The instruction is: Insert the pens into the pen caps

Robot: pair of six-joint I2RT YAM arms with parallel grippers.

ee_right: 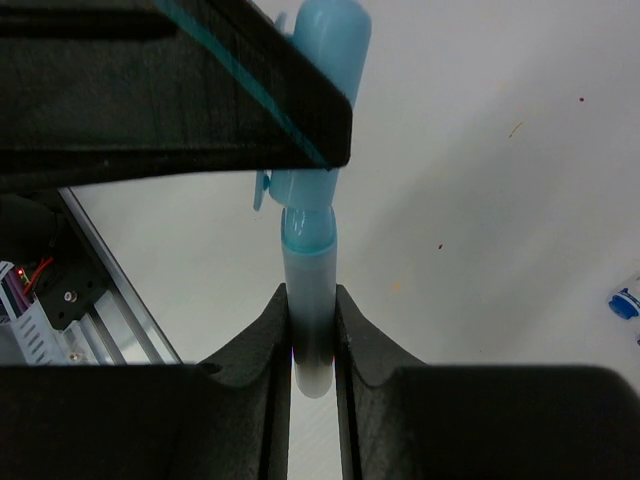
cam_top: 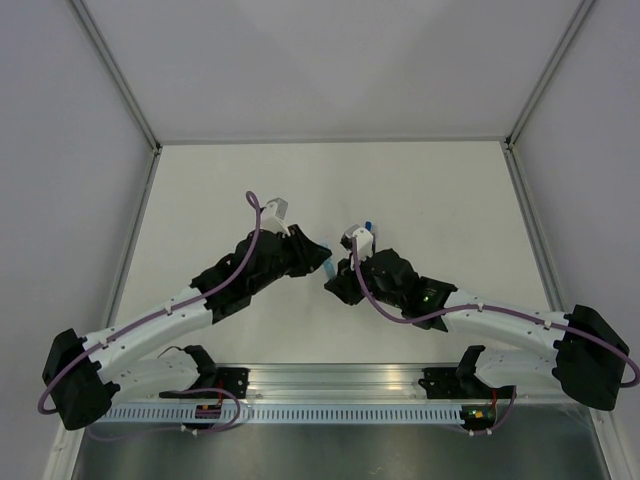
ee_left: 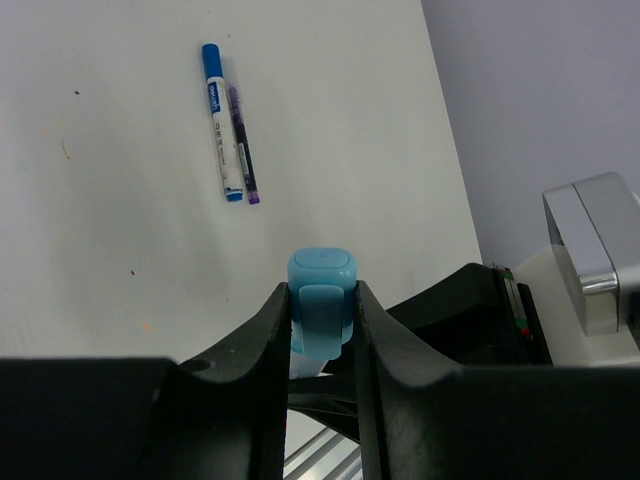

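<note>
My left gripper (cam_top: 318,260) is shut on a light blue pen cap (ee_left: 322,300), seen between its jaws in the left wrist view. My right gripper (cam_top: 336,280) is shut on a whitish pen (ee_right: 311,300) with a light blue collar. The two grippers meet at the table's middle. In the right wrist view the pen's front end sits in the light blue cap (ee_right: 325,60), which the left finger (ee_right: 200,90) partly hides. A white pen with a blue cap (ee_left: 221,120) and a thin dark pen (ee_left: 241,150) lie side by side on the table beyond.
The white table (cam_top: 430,190) has grey walls on three sides and an aluminium rail (cam_top: 340,385) at the near edge. A blue pen end (cam_top: 370,224) shows behind the right wrist, and also at the right edge of the right wrist view (ee_right: 625,303).
</note>
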